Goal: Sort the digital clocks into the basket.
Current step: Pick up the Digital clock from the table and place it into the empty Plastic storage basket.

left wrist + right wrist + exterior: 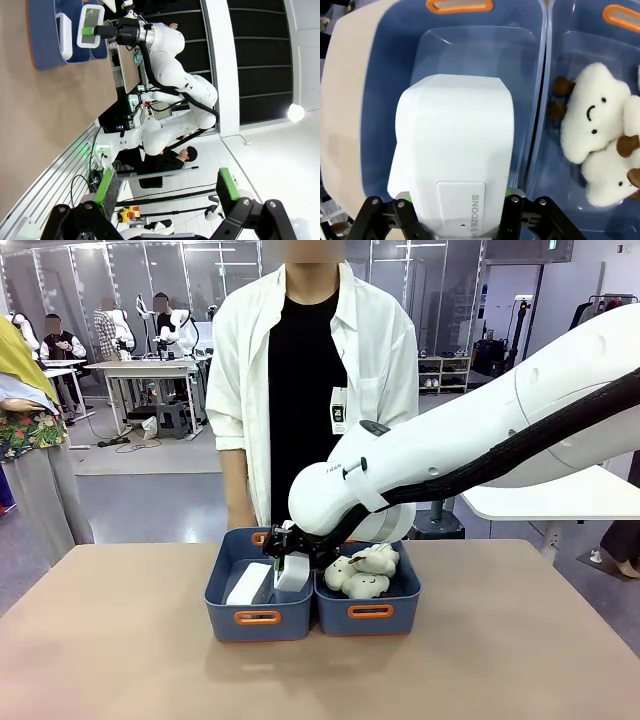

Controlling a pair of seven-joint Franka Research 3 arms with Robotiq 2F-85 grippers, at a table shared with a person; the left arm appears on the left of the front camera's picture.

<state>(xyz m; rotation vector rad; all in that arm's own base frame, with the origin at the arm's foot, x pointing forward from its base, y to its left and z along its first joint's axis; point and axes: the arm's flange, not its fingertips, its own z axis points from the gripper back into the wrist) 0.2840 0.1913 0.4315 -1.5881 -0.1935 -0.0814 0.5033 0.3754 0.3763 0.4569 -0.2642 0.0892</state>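
Second digital clock [292, 572]: pinched by right gripper [290, 562] over left basket [258, 618] (for dropping beside the first [249, 584]); left gripper [165, 192] spread, idle.

The right arm reaches across to the left blue basket [257, 618]; its gripper [288, 562] holds a white clock [292, 573] upright just above the basket; a second clock [249, 584] lies inside. Plush toys [362, 571] fill the matching bin [371, 612] touching the basket's right side; a person [310, 380] stands behind both.
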